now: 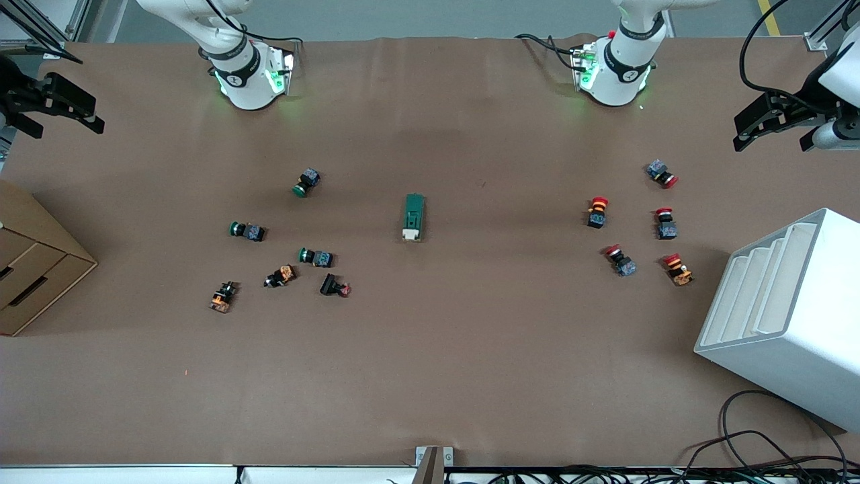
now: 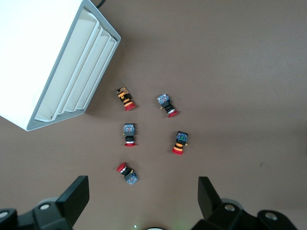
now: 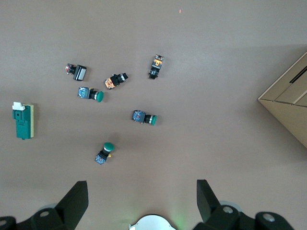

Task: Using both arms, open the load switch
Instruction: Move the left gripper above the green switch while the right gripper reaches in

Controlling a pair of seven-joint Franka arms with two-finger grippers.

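Observation:
The load switch, a dark-green block with a cream tab on the end nearer the front camera, lies flat at the middle of the table. It also shows in the right wrist view. It is out of the left wrist view. My right gripper hangs open and empty over the right arm's end of the table, well away from the switch. In its own view, the right gripper has only bare table between its fingers. My left gripper hangs open over the left arm's end. In its wrist view, the left gripper holds nothing.
Several green and black push-buttons are scattered toward the right arm's end. Several red-capped push-buttons lie toward the left arm's end beside a white slotted rack. A cardboard box stands at the right arm's end.

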